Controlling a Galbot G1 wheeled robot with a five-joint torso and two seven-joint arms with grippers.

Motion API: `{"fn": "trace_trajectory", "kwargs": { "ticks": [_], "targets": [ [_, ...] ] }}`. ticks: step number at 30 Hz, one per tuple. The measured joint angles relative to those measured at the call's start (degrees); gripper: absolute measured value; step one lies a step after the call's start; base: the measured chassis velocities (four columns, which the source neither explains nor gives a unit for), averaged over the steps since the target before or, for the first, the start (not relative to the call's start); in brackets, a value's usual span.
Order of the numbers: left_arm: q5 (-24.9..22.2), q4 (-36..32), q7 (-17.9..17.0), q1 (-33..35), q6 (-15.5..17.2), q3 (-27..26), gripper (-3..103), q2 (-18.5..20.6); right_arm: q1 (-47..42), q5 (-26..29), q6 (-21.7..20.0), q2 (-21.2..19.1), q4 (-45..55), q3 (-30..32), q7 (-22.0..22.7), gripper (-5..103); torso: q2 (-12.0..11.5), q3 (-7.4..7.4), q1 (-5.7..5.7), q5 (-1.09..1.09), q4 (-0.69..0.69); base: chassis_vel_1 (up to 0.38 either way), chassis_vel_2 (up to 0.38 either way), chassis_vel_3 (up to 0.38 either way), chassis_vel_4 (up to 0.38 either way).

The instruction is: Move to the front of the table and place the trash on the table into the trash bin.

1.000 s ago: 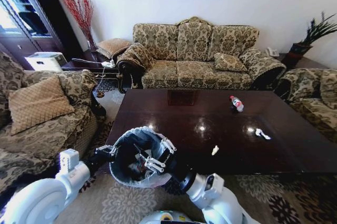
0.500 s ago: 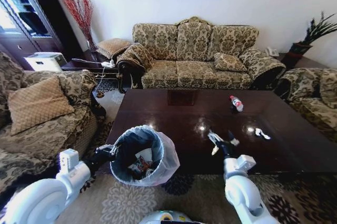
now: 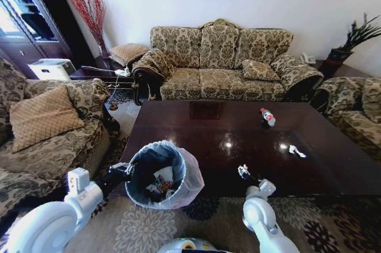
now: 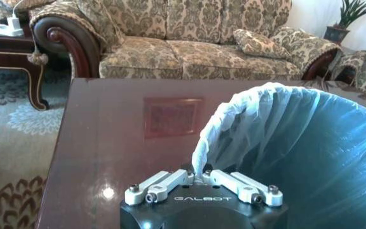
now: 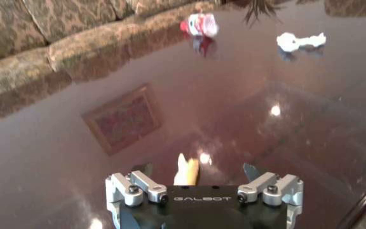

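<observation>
The right claw (image 5: 196, 177) hangs low over the near edge of the table (image 3: 196, 128), its fingers spread apart with a small pale scrap (image 5: 186, 171) lying between them on the glossy top; from the head view the same claw (image 3: 243, 171) sits just in front of the robot's right side. Beyond this claw, farther across the table, lie a white wad (image 5: 300, 41) and, farther still, a bottle (image 5: 199, 24) with a red label. The left claw (image 4: 202, 179) is pinched shut on the bag-lined rim of the bin (image 4: 310, 143), holding it at the table's near left corner; in the head view the bin (image 3: 162, 172) already has scraps inside it. The step in hand looks like the pick-up of the scrap nearest the robot. The next move likely calls for the right claw to settle squarely over the scrap, close on it without sliding it along the slick wood, then lift and swing left to the bin. The scrap is thin and light, so a shallow grip may miss it.
</observation>
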Motion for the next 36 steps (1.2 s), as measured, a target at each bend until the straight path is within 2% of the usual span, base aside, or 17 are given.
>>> {"fn": "trace_trajectory", "kwargs": {
  "ticks": [3, 8, 9, 12, 13, 15, 17, 21, 22, 24, 27, 29, 34, 35, 36],
  "targets": [
    [0.0, 0.0, 0.0, -0.08, -0.08, 0.19, 0, 0.02, 0.62, 0.94, -0.05, -0.22, -1.4, -0.36, -0.24, 91, 0.0, 0.0, 0.0, 0.0, -0.01, 0.0, 0.0, 0.0, 0.0],
    [0.06, 0.0, 0.0, -0.07, -0.12, 0.3, 0, 0.02, 1.98, 1.67, -0.06, -0.16, -3.12, -0.61, -1.61, 77, 0.0, 0.0, 0.0, 0.0, 0.0, 0.0, 0.0, 0.0, 0.0],
    [0.06, 0.0, 0.0, -0.07, -0.12, 0.3, 0, 0.02, 1.98, 1.67, -0.06, -0.16, -3.12, -0.61, -1.61, 77, 0.0, 0.0, 0.0, 0.0, 0.0, 0.0, 0.0, 0.0, 0.0],
    [0.08, 0.0, 0.0, -0.03, -0.14, 0.27, 0, -0.02, 2.24, 1.8, -0.11, -0.27, -3.16, -0.65, -2.14, 61, 0.0, 0.0, 0.0, 0.0, 0.0, 0.0, 0.0, 0.0, 0.0],
    [0.08, 0.0, 0.0, -0.03, -0.14, 0.27, 0, -0.02, 2.24, 1.8, -0.11, -0.27, -3.16, -0.65, -2.14, 61, 0.0, 0.0, 0.0, 0.0, 0.0, 0.0, 0.0, 0.0, 0.0],
    [0.09, 0.0, 0.0, -0.02, -0.16, 0.27, 0, -0.11, 1.98, 1.7, -0.39, -0.53, -3.08, -0.73, -2.51, 50, 0.0, 0.0, 0.0, 0.0, 0.0, 0.0, 0.0, 0.0, 0.0],
    [0.11, 0.0, -0.01, -0.02, -0.16, 0.27, 0, -0.14, 1.84, 1.69, -0.42, -0.59, -3.08, -0.74, -2.63, 50, 0.0, 0.0, 0.0, 0.0, -0.01, 0.0, 0.0, 0.0, 0.0],
    [0.15, 0.0, -0.02, 0.03, -0.19, 0.28, 0, -0.17, 1.7, 2.83, -0.56, -0.64, -3.08, -0.71, -2.56, 28, 0.0, 0.0, 0.0, 0.0, 0.0, 0.0, 0.0, 0.0, 0.0],
    [0.15, 0.0, -0.02, 0.03, -0.19, 0.28, 0, -0.17, 1.7, 2.83, -0.56, -0.64, -3.08, -0.71, -2.56, 28, 0.0, 0.0, 0.0, 0.0, 0.0, 0.0, 0.0, 0.0, 0.0],
    [0.19, 0.0, -0.03, 0.11, -0.2, 0.31, 1, -0.21, 1.75, 3.42, -0.67, -0.61, -3.07, -0.64, -2.43, 18, 0.0, 0.0, 0.0, 0.0, 0.0, 0.0, 0.0, 0.0, 0.0],
    [0.22, 0.0, -0.03, 0.19, -0.21, 0.32, 1, -0.22, 1.84, 3.73, -0.68, -0.56, -3.06, -0.57, -2.18, 13, 0.0, 0.0, 0.0, 0.0, 0.0, 0.0, 0.0, 0.0, 0.0],
    [0.24, 0.0, -0.04, 0.38, -0.21, 0.27, 0, -0.21, 1.88, 4.35, -0.68, -0.62, -2.95, -0.48, -1.95, 3, 0.0, 0.0, 0.0, 0.0, 0.0, 0.0, 0.0, 0.0, 0.0],
    [0.26, 0.0, -0.05, 0.52, -0.22, 0.14, 0, -0.1, 1.64, 3.62, -0.51, -0.87, -1.75, -0.12, -1.99, 0, 0.0, 0.0, 0.0, 0.0, 0.0, 0.0, 0.0, 0.0, 0.0],
    [0.27, 0.0, -0.05, 0.52, -0.22, 0.14, 0, -0.08, 1.48, 2.43, -0.06, -0.89, -1.34, -0.09, -2.27, 0, 0.0, 0.0, 0.0, 0.0, 0.0, 0.0, 0.0, 0.0, 0.0],
    [0.27, 0.0, -0.05, 0.53, -0.22, 0.11, 1, 0.0, 0.81, -1.98, 1.79, -0.91, 0.41, -0.09, -4.22, 0, 0.0, 0.0, 0.0, 0.0, -0.01, 0.0, 0.0, 0.0, 0.0]
  ]
}}
